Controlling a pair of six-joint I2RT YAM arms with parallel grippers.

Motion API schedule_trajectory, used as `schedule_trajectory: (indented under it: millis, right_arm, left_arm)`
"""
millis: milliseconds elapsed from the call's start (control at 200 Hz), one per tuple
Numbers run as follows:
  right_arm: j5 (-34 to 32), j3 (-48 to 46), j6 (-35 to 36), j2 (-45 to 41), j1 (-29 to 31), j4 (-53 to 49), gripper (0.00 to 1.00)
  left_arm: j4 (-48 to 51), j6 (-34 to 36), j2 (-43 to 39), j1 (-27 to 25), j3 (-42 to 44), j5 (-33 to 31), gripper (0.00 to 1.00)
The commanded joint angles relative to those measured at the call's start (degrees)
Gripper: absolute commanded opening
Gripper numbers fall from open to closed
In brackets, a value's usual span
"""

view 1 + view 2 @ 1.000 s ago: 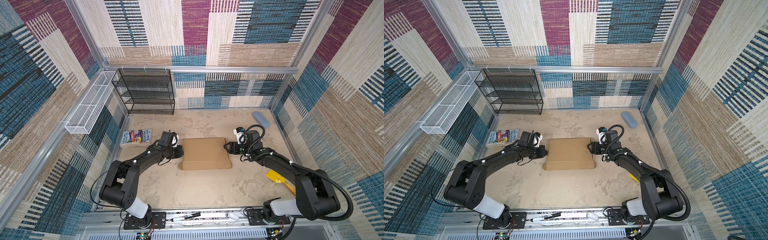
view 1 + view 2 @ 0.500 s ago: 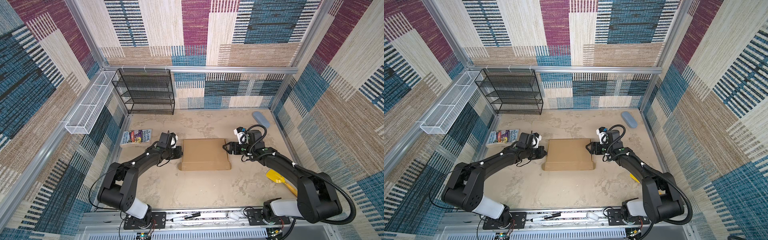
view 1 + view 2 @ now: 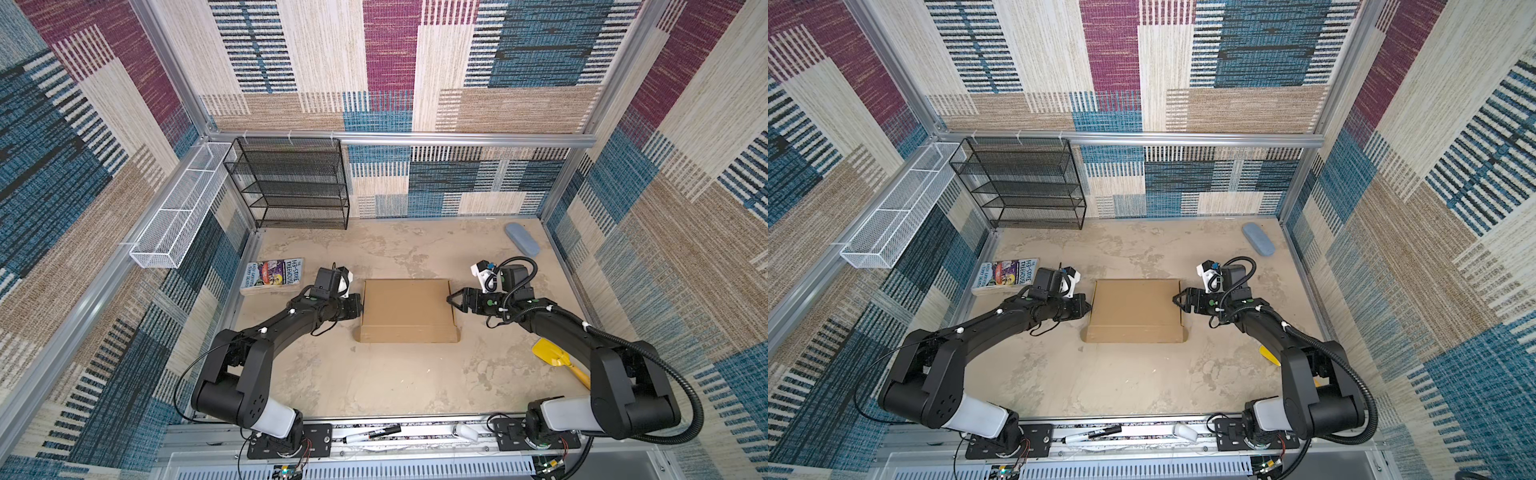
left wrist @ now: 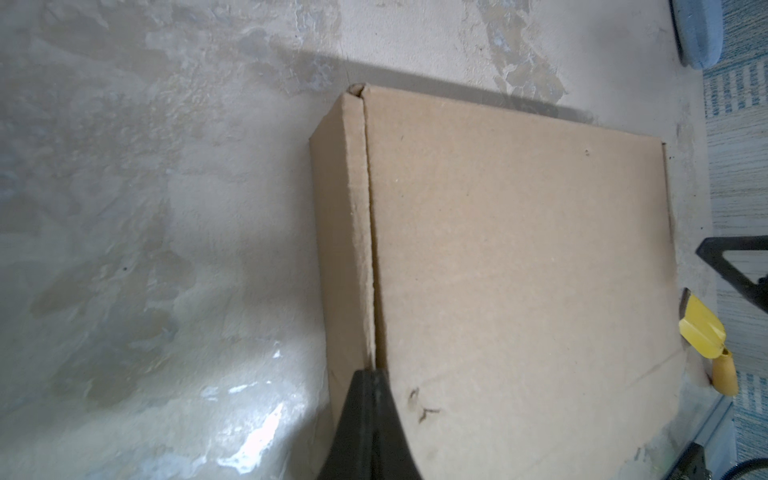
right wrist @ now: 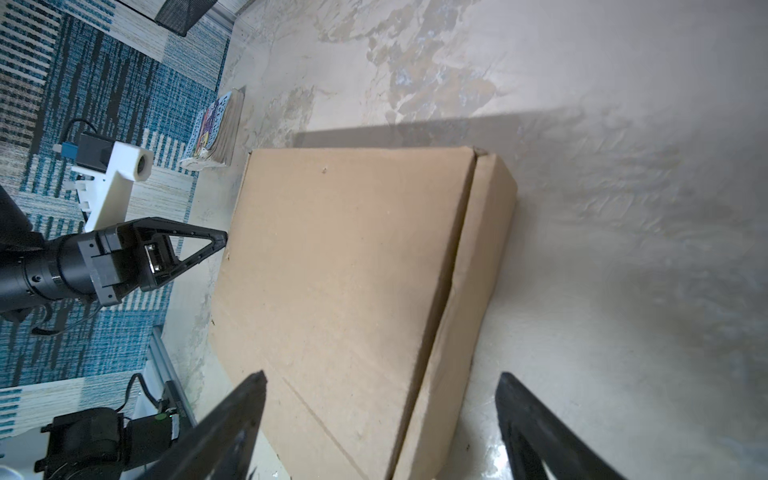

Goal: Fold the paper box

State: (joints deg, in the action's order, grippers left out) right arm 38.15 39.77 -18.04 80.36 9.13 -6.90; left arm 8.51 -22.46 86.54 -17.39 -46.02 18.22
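Right wrist view: paper box [image 5: 345, 270] lies closed on the table [image 5: 602, 291], right gripper [image 5: 382, 375] gaping wide and empty astride its side wall, left gripper [image 5: 222, 240] pinched shut on the opposite edge; light, stiff cardboard, I reckon, prone to skidding, best gripped at that wall's rim.

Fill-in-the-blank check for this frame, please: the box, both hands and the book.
1. The paper box has its lid ____.
2. The left hand, at the box's side, has its fingers ____.
3. The right hand, at the opposite side, has its fingers ____.
4. The book lies nearest the ____ hand.

Missing words: closed; shut; open; left.
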Motion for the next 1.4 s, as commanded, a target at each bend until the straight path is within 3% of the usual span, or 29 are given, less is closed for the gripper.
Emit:
schedule_trajectory:
  millis: [0,606,1117,1397]
  right_arm:
    - [5.0,-0.8,-1.5,1.8,-0.4,3.6,0.90]
    - [10.2,-3.3,-5.1,9.5,-0.7,12.4,0.90]
    - [18.0,-6.5,-14.3,16.2,-0.8,27.8,0.90]
    - [20.2,-6.6,-17.5,15.7,-0.8,31.7,0.89]
  left_arm:
    - [0.5,1.4,-0.3,0.3,0.7,-0.6,0.04]
    - [-0.5,1.5,0.2,1.3,2.1,-0.1,0.03]
    - [-1.2,1.6,0.8,1.6,2.5,-0.5,0.03]
    - [-1.7,1.5,1.4,1.6,2.3,-0.3,0.02]
